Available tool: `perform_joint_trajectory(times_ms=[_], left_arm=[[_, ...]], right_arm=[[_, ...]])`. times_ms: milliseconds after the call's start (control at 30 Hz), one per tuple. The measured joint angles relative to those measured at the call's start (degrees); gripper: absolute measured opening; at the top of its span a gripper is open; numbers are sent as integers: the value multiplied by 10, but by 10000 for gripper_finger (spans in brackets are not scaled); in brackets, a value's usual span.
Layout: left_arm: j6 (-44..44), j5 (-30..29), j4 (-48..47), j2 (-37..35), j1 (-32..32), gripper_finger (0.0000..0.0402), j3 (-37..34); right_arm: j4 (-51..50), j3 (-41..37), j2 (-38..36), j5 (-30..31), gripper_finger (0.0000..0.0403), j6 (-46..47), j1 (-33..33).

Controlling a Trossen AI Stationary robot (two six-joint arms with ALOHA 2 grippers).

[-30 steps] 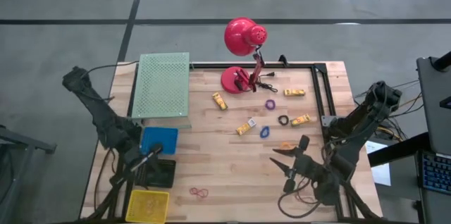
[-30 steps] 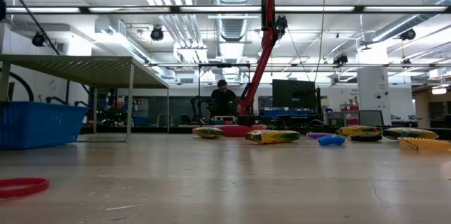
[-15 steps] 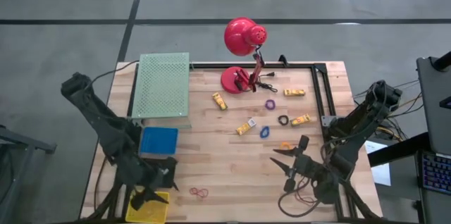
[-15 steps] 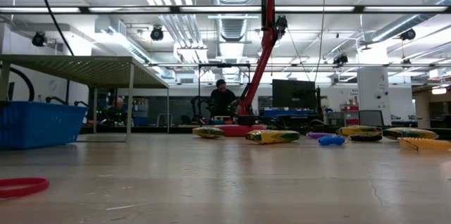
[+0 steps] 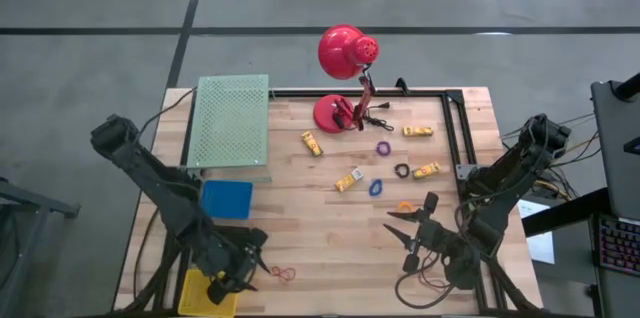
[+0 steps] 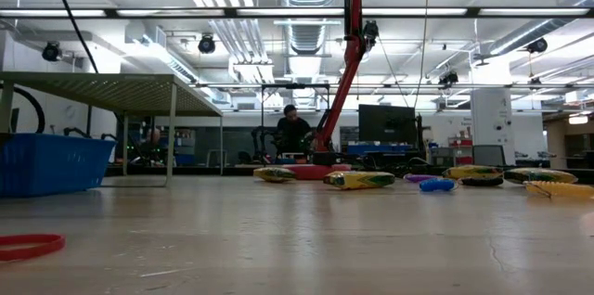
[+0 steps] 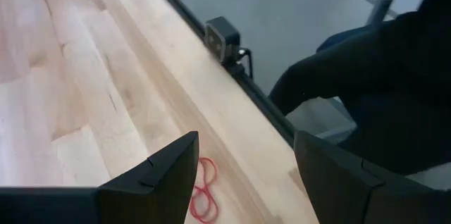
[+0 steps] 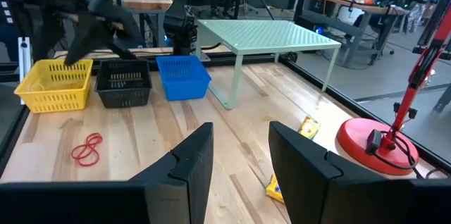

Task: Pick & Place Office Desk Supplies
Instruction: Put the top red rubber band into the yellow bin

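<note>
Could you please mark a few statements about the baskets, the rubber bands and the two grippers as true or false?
1. The left gripper is over the near left part of the table, its fingers apart. True.
2. The red rubber bands lie inside the yellow basket. False: they lie on the bare wood, to the right of the yellow basket.
3. The blue basket stands next to the green mesh shelf. True.
4. The right gripper is clamped on a yellow piece. False: nothing is between its fingers; the yellow pieces lie farther up the table.
5. The red desk lamp has tipped over onto the table. False: it stands on its base at the far edge.
</note>
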Motion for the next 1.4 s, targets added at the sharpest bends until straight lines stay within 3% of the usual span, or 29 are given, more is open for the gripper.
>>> perform_joint_trajectory(times_ms=[267,500,767,1400], left_arm=[[0,2,30,74,15,240,1],[-70,2,43,147,39,240,1],[-77,5,58,226,53,238,4],[-80,7,51,235,52,204,0]], right_arm=[[0,0,0,0,126,0,0],[0,0,0,0,130,0,0],[0,0,0,0,132,0,0],[0,0,0,0,134,0,0]])
